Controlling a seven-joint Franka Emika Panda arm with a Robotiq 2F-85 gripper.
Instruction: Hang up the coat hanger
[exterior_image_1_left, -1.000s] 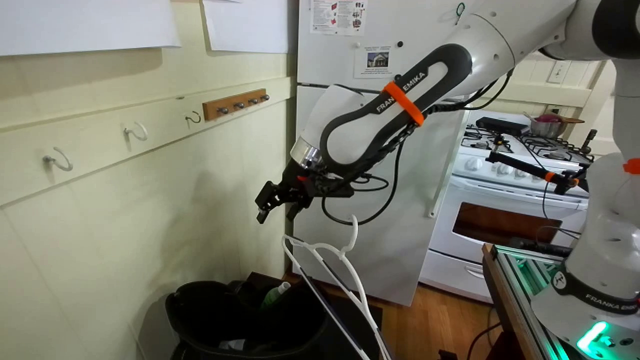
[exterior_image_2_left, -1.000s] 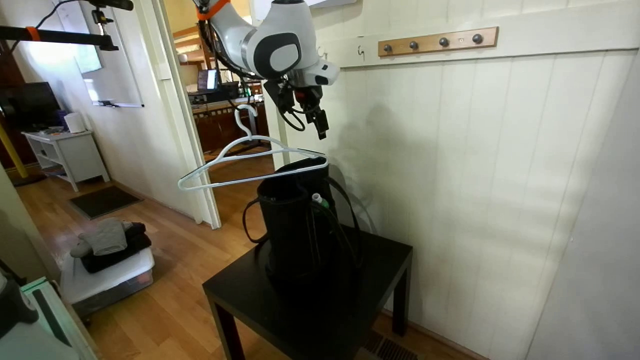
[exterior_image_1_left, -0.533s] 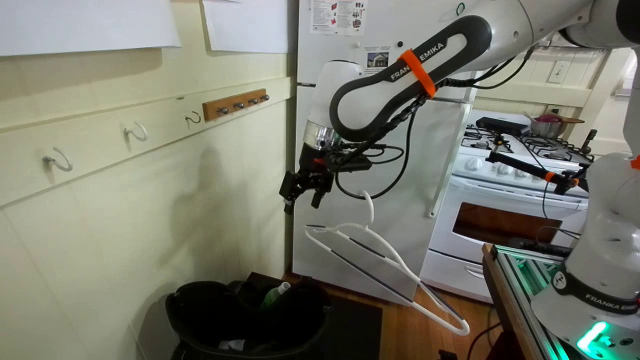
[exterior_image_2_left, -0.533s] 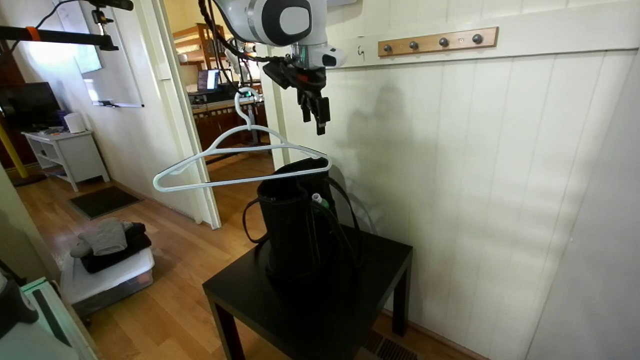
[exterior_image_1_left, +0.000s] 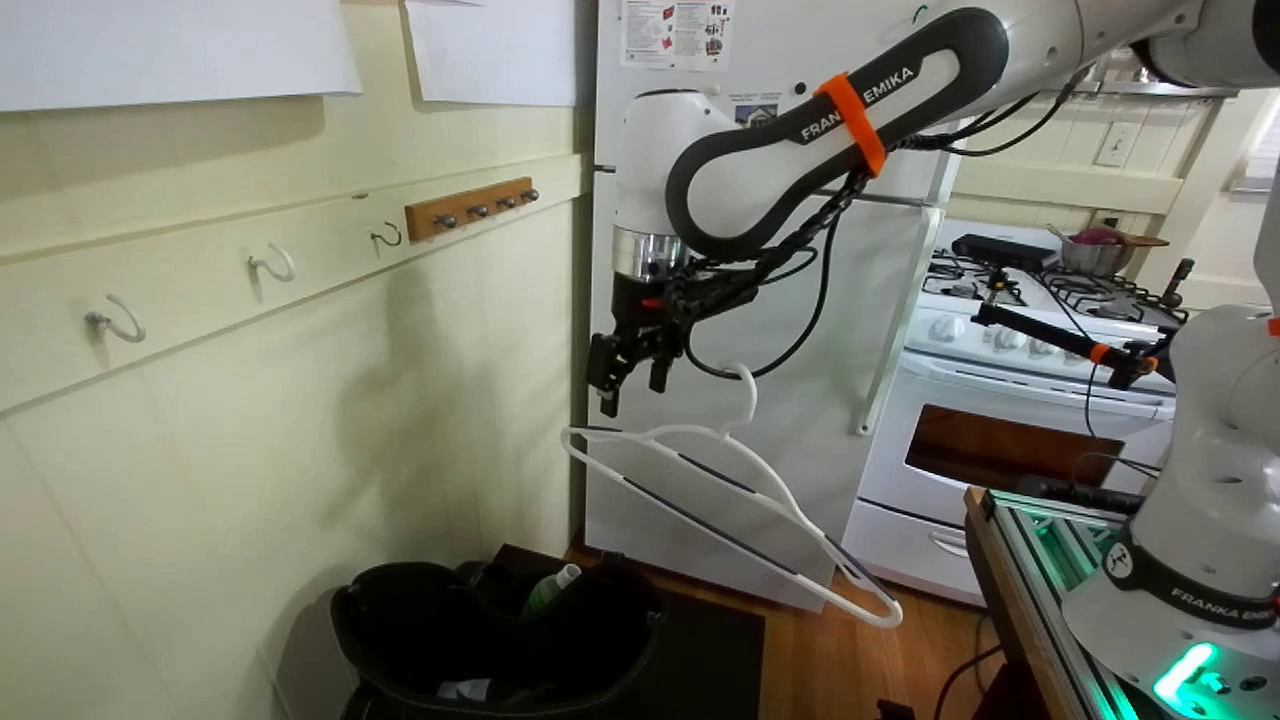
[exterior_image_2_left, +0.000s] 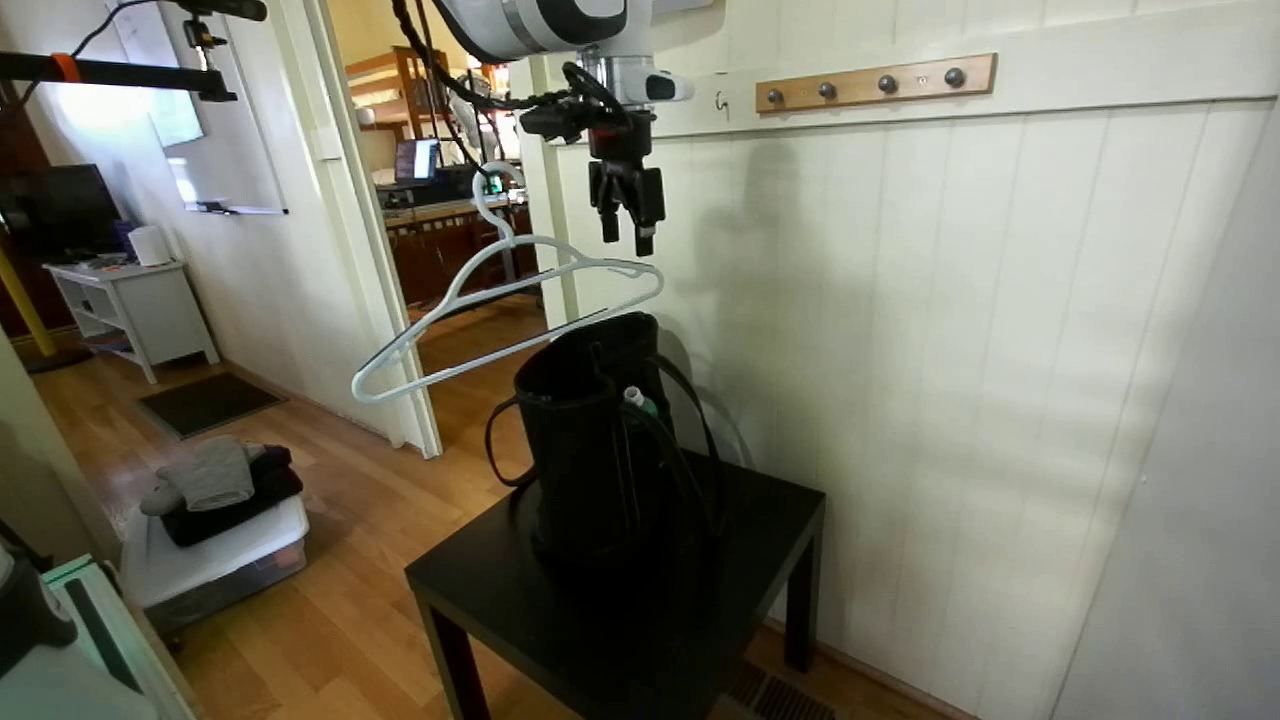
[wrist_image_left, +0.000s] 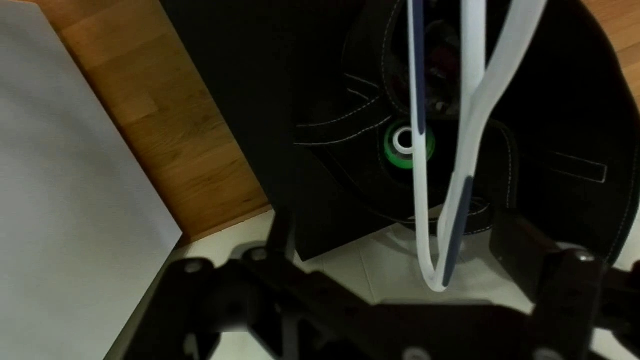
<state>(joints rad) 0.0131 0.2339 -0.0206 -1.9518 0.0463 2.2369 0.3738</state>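
Coat hanger dangling in midair, kinda tilted
White plastic, skinny triangle with dark strips along the bars, plus a curvy hook that looks looped over a black cable. It's up higher than the black bag on the dark surface, and the fingers are spread wide apart just above the end nearest the wall.

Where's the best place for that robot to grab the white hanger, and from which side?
Probably pinch the white hanger by its upper bar, beside the hook, from above: the bar is slim, and this leaves the hook ungripped for hanging. The gripper is open and points down. But that hook seems caught on the robot's cable, likely needing freeing first.
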